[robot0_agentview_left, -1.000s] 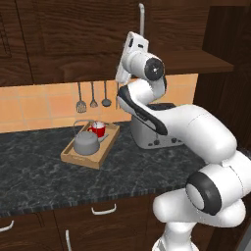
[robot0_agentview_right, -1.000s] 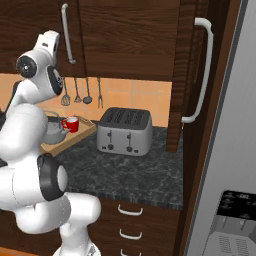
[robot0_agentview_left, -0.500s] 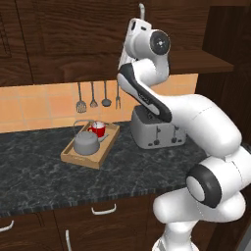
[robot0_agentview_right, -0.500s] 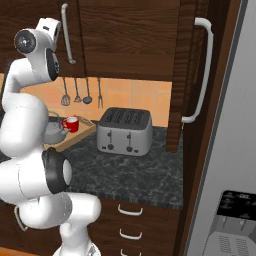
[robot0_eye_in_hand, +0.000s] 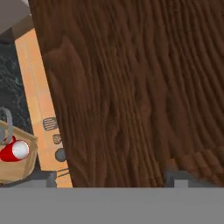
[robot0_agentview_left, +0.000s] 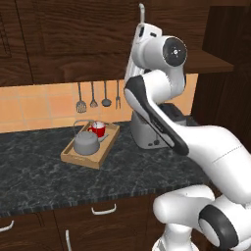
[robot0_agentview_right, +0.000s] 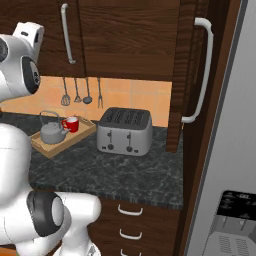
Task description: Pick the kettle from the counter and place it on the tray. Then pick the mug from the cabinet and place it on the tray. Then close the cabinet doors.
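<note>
**Kettle + mug both in tray, arm up at cabinet**

Tray [robot0_agentview_left: 78, 159] sits on counter [robot0_agentview_left: 44, 184], left of toaster [robot0_agentview_right: 124, 131]. Inside it: kettle [robot0_agentview_left: 86, 143] upright w/ wire handle up, and red mug [robot0_agentview_left: 97, 129] just beside it, toward the wall. Gripper [robot0_eye_in_hand: 111, 179] raised close against cabinet door [robot0_eye_in_hand: 131, 87]; fingertips [robot0_eye_in_hand: 51, 178] wide apart, nothing between them. Utensils [robot0_agentview_left: 98, 95] hang on backsplash behind tray.
</note>
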Robot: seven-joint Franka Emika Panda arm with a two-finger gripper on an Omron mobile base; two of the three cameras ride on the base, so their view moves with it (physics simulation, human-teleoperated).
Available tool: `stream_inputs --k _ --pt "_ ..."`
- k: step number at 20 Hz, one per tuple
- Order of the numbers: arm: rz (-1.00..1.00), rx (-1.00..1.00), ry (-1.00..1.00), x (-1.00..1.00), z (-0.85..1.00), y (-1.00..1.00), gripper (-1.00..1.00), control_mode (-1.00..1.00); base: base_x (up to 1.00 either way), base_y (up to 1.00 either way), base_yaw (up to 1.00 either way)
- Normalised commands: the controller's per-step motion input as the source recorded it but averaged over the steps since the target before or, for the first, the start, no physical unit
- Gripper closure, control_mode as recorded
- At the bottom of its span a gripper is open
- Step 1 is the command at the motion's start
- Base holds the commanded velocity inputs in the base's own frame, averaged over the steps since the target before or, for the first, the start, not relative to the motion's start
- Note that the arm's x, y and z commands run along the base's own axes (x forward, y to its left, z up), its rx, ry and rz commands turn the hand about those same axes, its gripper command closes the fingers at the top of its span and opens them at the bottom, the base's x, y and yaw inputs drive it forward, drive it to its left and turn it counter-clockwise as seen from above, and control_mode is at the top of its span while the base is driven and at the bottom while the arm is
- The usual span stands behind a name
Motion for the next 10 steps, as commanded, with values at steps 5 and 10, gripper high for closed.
stream_inputs --k 5,10 --pt "0.0 0.02 0.01 -0.95 -0.3 -0.16 -1.0 -1.0 0.0 0.0 0.0" --pt "-0.1 0.27 0.06 -0.62 -0.35 -0.64 -1.0 -1.0 0.0 0.0 0.0"
